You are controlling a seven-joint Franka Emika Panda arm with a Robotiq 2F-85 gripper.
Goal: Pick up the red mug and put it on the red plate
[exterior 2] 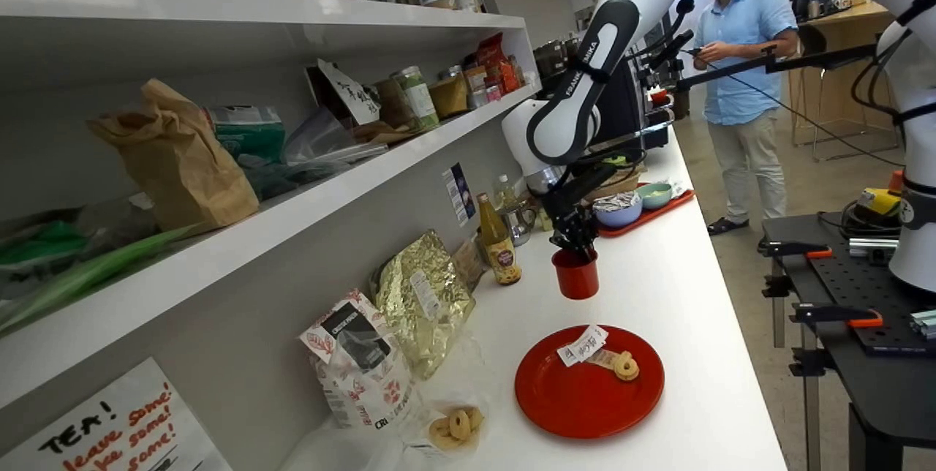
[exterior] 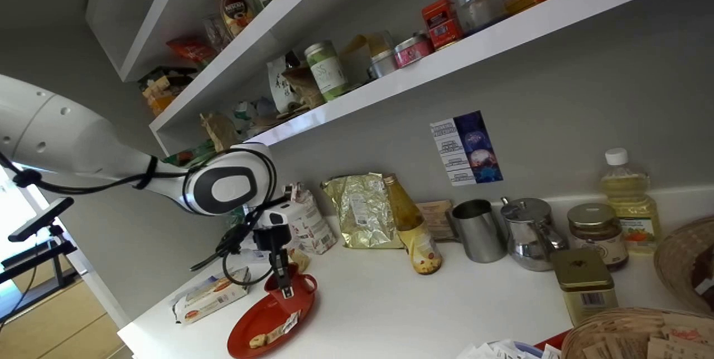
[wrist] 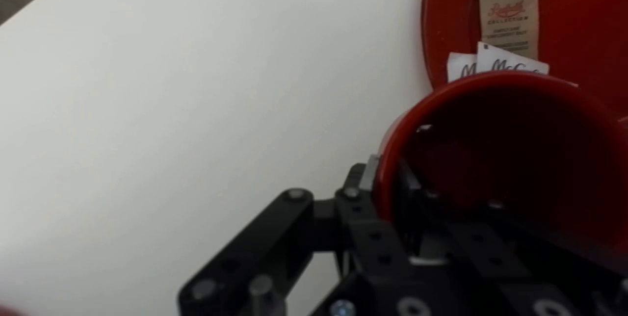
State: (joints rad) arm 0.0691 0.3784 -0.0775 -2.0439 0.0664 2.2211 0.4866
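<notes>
Straddling the rim of the red mug (exterior 2: 576,281), the fingers (wrist: 363,218) are pinching its side, one inside, one out, presumably leaving the base free for landing. Glossy, dark-mouthed and roughly upright, it is hanging, I'd judge, above the counter (exterior 2: 665,288) near the red plate (exterior 2: 589,392), where small packets (exterior 2: 585,344) and a biscuit (exterior 2: 627,366) are lying.

In an exterior view, the plate (exterior 2: 567,398) holds packets (exterior 2: 583,346) (toward its back) and a biscuit (exterior 2: 626,367); behind it, the mug (exterior 2: 578,281); left of it, a bag (exterior 2: 363,368).
</notes>
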